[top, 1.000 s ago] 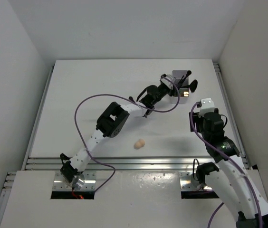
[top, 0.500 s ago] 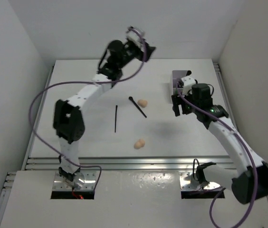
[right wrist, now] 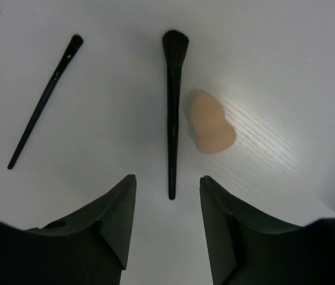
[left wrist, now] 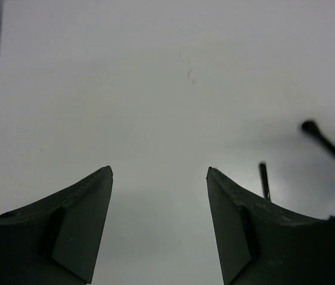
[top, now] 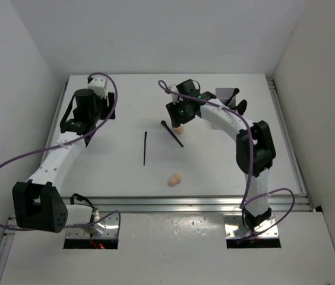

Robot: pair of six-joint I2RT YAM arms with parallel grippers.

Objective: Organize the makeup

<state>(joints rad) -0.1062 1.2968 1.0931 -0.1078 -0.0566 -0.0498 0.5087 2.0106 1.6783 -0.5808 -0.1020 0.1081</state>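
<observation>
A black brush (top: 172,134) (right wrist: 172,107) lies at the middle of the table with a peach sponge (top: 180,129) (right wrist: 210,126) right beside it. A thin black stick (top: 145,148) (right wrist: 43,101) lies to their left. Another peach sponge (top: 174,179) rests nearer the bases. My right gripper (top: 178,114) (right wrist: 168,178) hovers open above the brush's handle end, holding nothing. My left gripper (top: 86,113) (left wrist: 159,169) is open over bare table at the far left. In its wrist view the stick (left wrist: 264,180) and the brush head (left wrist: 310,126) show at the right.
A small grey box (top: 227,97) with dark items sticking out stands at the back right, just behind the right arm's forearm. Purple cables loop off both arms. A metal rail (top: 155,203) runs along the near edge.
The left arm has swung from the back middle to the far left. The right arm has moved from beside the box to above the brush and sponge, and its jaws have narrowed.
</observation>
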